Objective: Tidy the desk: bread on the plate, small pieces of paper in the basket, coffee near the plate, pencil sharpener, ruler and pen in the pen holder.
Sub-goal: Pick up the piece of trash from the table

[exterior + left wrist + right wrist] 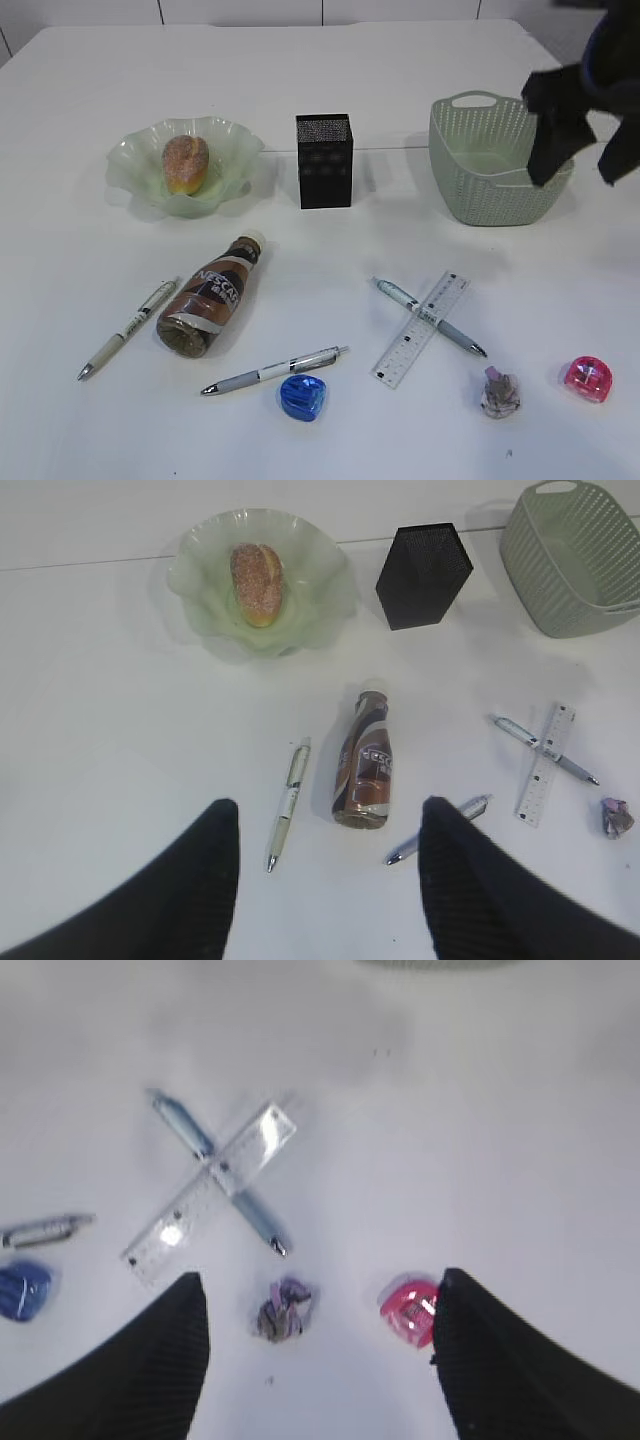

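Both grippers are empty right now. The right gripper (575, 135) hangs up at about 2 o'clock in front of the basket (490, 185), fingers spread wide, touching nothing. The left gripper (330, 880) is parted too, hovering above the bench (300, 440) with nothing between its fingers. The bread (186, 163) already sits on the plate (135, 160) at 10 o'clock. The coffee bottle (213, 297) lies on its side near the middle. A crumpled paper piece (499, 392) sits at 5 o'clock, with the pink sharpener (588, 378) just to its right. The ruler (422, 328) crosses over one pen (430, 317).
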Tool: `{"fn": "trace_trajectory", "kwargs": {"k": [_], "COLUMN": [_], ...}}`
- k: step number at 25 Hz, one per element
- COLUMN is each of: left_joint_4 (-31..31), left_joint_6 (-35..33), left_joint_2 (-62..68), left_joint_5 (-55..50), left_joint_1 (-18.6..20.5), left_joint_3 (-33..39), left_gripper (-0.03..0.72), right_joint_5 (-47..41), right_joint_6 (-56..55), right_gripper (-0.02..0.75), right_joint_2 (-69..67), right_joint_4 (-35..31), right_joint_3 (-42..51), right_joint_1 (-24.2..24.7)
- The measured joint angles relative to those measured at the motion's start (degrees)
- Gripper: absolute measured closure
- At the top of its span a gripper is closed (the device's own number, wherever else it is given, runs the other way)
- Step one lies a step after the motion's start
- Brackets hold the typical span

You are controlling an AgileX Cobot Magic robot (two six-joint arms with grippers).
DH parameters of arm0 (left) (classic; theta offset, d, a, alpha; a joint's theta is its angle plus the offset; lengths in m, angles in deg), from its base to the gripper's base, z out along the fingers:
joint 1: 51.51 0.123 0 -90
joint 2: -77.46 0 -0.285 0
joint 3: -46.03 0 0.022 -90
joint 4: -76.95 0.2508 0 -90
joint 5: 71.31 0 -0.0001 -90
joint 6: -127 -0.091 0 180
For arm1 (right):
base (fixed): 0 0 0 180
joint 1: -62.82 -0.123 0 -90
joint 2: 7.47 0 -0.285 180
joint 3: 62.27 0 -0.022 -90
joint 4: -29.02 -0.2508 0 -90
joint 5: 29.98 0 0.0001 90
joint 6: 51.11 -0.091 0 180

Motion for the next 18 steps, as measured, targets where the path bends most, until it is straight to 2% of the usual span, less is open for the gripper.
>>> {"fn": "trace_trajectory", "kwargs": {"k": [4,8,13,18], "left_joint_4": [-0.4,-0.9,-1.0,-1.1], "left_joint_6": [0.0,0.0,0.0,0.0], "left_joint_2": [0.0,0.0,0.0,0.0], "left_joint_5": [0.0,0.0,0.0,0.0], "left_joint_1": [0.0,0.0,0.0,0.0], "left_joint_3": [0.0,0.0,0.0,0.0], "left_gripper": [0.287,0.287,0.287,0.287], "right_joint_5": [0.2,0.6,4.7,7.3], "right_joint_6": [-0.1,-0.1,-0.1,-0.1], "right_gripper": [0.193,0.193,0.194,0.248], "right_joint_2": [0.0,0.2,0.2,-2.8], "right_joint_4": [-0.1,-0.6,-0.7,-1.2], "right_joint_3": [7.8,12.5,17.2,19.5], "right_joint_1": [-3.5,-4.9,-5.1,-5.1]}}
